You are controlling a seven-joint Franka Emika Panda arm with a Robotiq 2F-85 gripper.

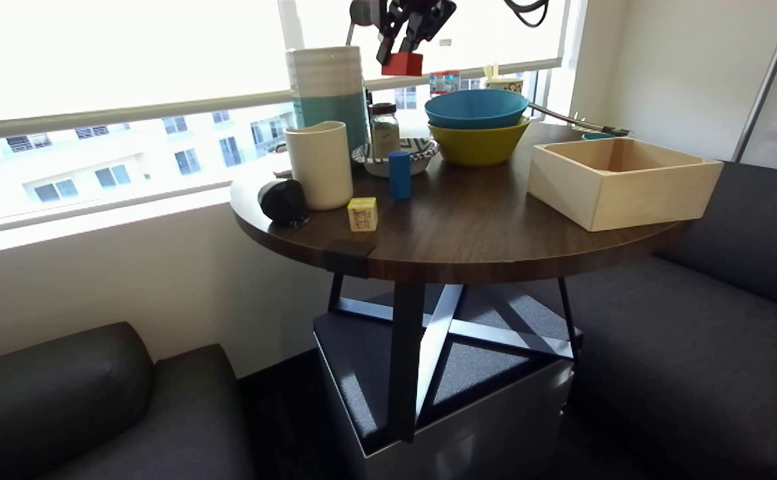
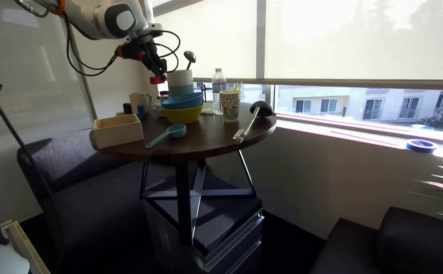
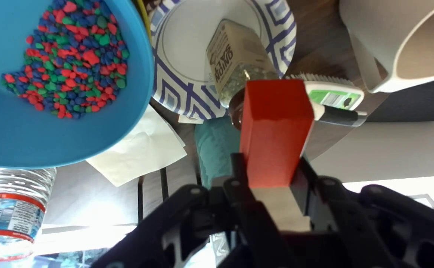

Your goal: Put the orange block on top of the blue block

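The orange block [image 1: 402, 65] is a small red-orange block held well above the table; it also shows in an exterior view [image 2: 156, 80] and the wrist view [image 3: 276, 134]. My gripper [image 1: 396, 51] is shut on it, with a finger on each side, as the wrist view [image 3: 271, 163] shows. The blue block [image 1: 400, 175] stands upright on the table, in front of the patterned bowl; it also shows in an exterior view [image 2: 141, 112] behind the wooden box. The blue block is out of the wrist view. The held block is above and apart from it.
A yellow-tan cube [image 1: 363, 215], a white pitcher [image 1: 321, 167] and a black object [image 1: 283, 202] stand near the blue block. Behind are a seasoning jar [image 1: 385, 133], patterned bowl [image 1: 377, 167], tall crock [image 1: 327, 80] and stacked bowls [image 1: 478, 143]. A wooden box [image 1: 655, 197] sits at the edge.
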